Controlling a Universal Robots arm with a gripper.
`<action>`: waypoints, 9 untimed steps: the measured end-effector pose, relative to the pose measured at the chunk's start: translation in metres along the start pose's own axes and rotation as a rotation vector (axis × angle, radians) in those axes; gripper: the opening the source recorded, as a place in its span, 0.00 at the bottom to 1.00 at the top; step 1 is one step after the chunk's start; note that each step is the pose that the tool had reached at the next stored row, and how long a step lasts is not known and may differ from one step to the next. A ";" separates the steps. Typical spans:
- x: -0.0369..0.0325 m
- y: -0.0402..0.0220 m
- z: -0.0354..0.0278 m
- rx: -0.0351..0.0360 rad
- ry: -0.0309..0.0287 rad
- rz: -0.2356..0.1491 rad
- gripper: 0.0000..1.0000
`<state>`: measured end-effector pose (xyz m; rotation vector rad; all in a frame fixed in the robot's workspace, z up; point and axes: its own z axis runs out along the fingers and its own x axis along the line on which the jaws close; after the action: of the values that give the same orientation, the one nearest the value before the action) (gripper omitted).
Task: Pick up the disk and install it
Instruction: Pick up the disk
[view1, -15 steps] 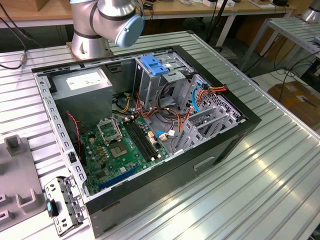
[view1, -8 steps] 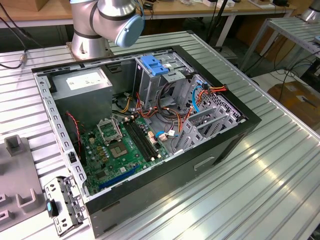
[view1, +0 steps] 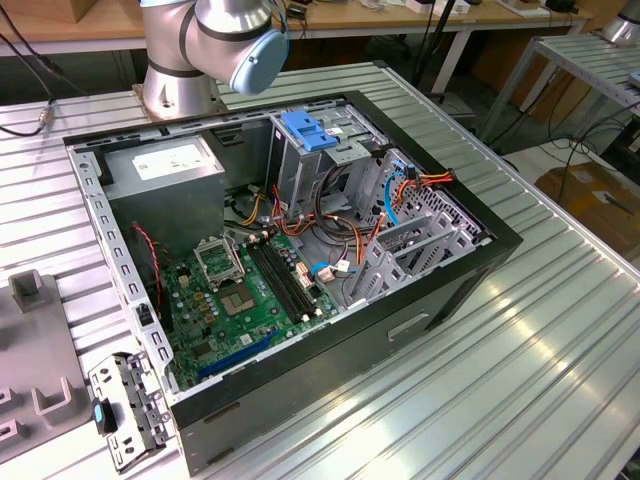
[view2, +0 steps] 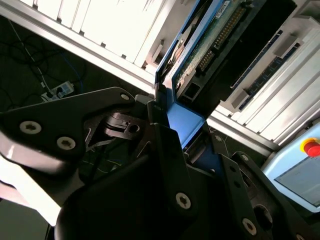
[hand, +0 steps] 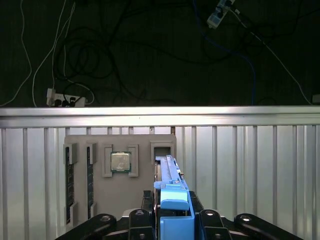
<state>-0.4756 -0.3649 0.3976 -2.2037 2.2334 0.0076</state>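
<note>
Blue plastic sits between the jaws in the first wrist view: the pincer (hand: 172, 204) is clamped on the near end of the disk (hand: 168, 172). The disk's long axis runs straight out from the pincer, edge-on, toward the grey holder (hand: 120, 197) on the counter (hand: 250, 165). Whether it touches the holder's slot is unclear.

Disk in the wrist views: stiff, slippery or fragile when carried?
Likely rigid: the disk extends straight out of the gripper with no visible sag. Held by the blue end only, it may lever or slip on smooth plastic. Probably fragile: its circuit board and connector pins are exposed in the second wrist view.
</note>
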 end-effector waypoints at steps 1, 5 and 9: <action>0.0000 0.0000 -0.0006 0.0000 0.0000 0.000 0.37; 0.0000 0.0000 -0.0025 0.0001 0.0000 0.000 0.37; 0.0000 0.0000 -0.0047 -0.0001 0.0000 0.000 0.37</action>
<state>-0.4756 -0.3649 0.4023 -2.2038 2.2334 0.0076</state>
